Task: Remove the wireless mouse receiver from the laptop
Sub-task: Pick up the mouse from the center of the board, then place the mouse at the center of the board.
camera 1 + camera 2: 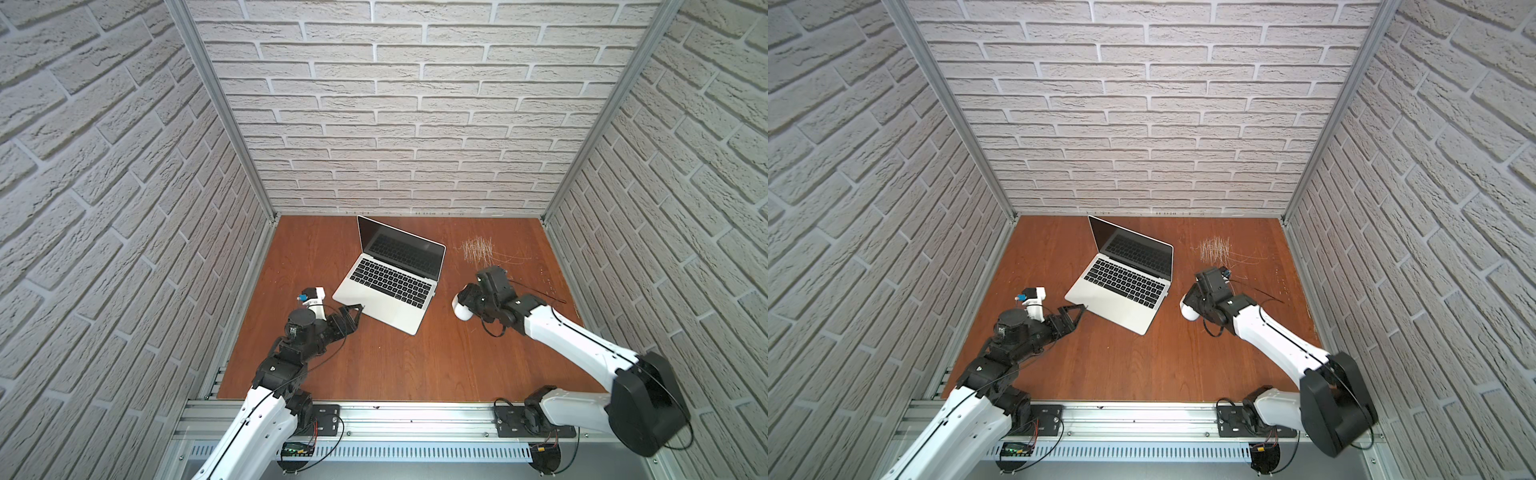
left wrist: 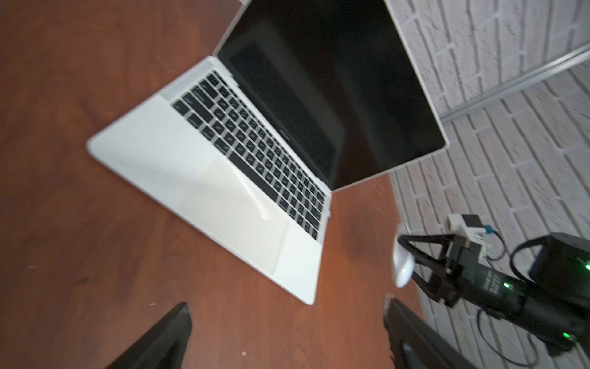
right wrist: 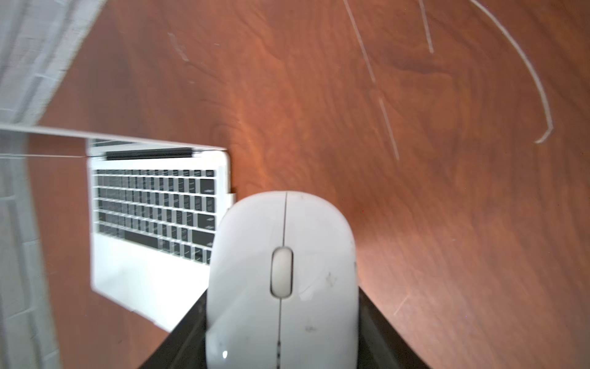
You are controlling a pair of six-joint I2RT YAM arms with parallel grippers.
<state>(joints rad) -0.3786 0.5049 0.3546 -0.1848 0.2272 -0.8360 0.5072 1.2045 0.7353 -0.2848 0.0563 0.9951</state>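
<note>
The bench [image 1: 374, 365] is smooth reddish-brown wood grain with a soft sheen, scored by pale scratches [image 1: 478, 249] beyond the right fingers [image 3: 188, 345], which look like matt black plastic. Between them the mouse [image 3: 249, 287] is smooth white plastic, faintly scuffed. Beside it the laptop [image 1: 374, 305] shows a matt silver metal-looking shell, black keys [image 1: 390, 278] and a glossy dark screen [image 1: 399, 245].

No text is readable: key legends on the laptop [image 1: 390, 282] and the mark below its screen are blurred; the mouse [image 3: 306, 230] shows none.
</note>
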